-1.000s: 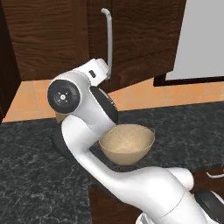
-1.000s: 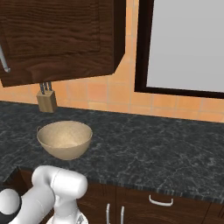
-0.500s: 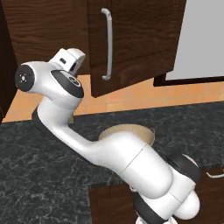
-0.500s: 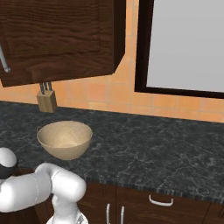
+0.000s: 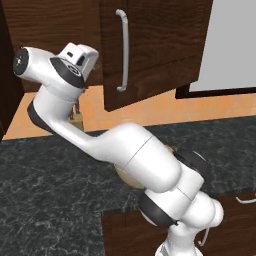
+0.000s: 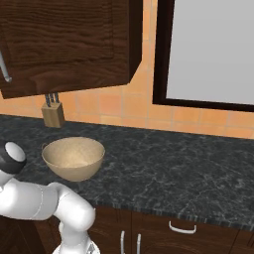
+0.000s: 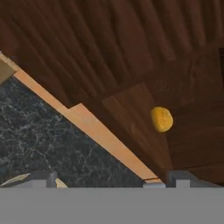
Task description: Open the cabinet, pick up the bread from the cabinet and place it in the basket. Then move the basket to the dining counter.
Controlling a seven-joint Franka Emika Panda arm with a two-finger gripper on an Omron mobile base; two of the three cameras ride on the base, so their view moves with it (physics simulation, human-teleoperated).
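Gripper (image 7: 100,183): two tips at the bottom edge of the hand view, set wide apart, nothing between them.
Arm (image 5: 135,160): rises from lower right of the left base view, wrist up at upper left, at the cabinet's open side.
Basket (image 6: 73,158): left of centre in the right base view, upright on the black granite counter (image 6: 178,173); in the left base view mostly hidden behind the arm.
Knife block (image 6: 53,113): behind the basket, against the orange tiled wall.
Cabinet (image 5: 150,45): top of the left base view, door swung open, silver bar handle (image 5: 122,50) vertical.
Bread (image 7: 161,119): right of centre in the hand view, on wood inside the cabinet, well apart from the tips.
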